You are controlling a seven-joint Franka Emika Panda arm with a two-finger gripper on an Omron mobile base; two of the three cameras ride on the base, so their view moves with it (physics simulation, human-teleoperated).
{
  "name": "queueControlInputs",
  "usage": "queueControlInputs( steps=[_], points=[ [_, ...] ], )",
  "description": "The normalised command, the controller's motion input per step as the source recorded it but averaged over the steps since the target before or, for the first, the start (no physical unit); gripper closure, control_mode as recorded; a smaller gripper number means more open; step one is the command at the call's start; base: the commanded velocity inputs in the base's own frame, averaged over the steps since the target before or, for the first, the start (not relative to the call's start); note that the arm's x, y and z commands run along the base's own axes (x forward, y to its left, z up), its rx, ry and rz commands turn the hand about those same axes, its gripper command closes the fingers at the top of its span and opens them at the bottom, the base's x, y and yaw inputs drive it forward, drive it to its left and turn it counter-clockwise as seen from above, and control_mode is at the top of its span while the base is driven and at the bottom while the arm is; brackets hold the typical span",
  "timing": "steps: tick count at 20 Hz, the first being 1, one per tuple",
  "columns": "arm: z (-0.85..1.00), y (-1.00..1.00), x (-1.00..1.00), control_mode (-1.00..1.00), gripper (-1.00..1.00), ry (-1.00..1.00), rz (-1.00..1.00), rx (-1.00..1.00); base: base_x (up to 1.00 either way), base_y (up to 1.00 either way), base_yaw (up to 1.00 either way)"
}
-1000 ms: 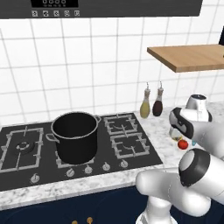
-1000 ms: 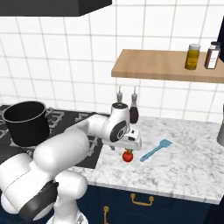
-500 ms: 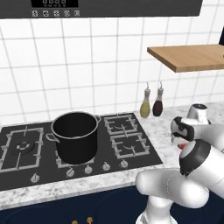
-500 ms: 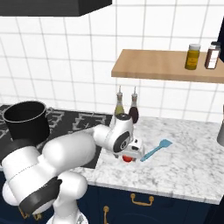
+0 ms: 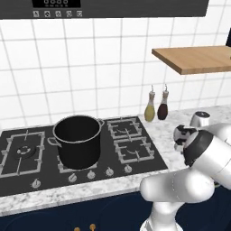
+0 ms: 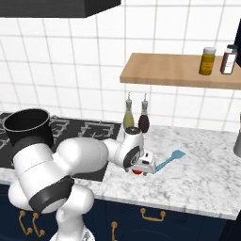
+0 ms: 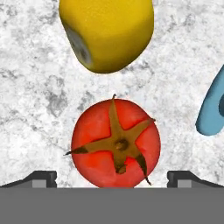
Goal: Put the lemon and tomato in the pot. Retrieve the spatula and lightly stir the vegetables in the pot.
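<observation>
Red round tomato [image 7: 115, 143] lies on the marble counter [image 6: 207, 174] between my gripper's [image 7: 112, 177] wide-open jaws, not yet held; the yellow lemon [image 7: 107, 33] is just beyond it. I judge nothing is done: the deep black pot [image 5: 77, 140] on the hob, far left, looks empty, and the light-blue spatula [image 6: 170, 159] lies untouched

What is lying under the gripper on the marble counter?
In the hand view, the tomato lies on the counter directly below the open gripper, between its fingertips. The lemon lies just beyond it. In the right base view, the hand covers most of the tomato.
</observation>
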Motion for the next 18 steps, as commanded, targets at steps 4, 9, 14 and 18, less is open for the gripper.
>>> queueControlInputs(
  steps=[4,9,14,18],
  points=[
    [-0.06,-0.06,0.27,-1.0,-1.0,0.0,-0.01,0.0,0.0,0.0,0.0],
    [-0.13,-0.07,0.16,-1.0,1.0,0.0,-0.01,0.0,0.0,0.0,0.0],
    [-0.02,0.0,-0.01,-1.0,1.0,-0.02,0.0,0.0,0.0,0.0,0.0],
    [0.6,0.09,-0.34,-1.0,1.0,-0.17,0.0,0.0,0.0,0.0,0.0]
  ],
)
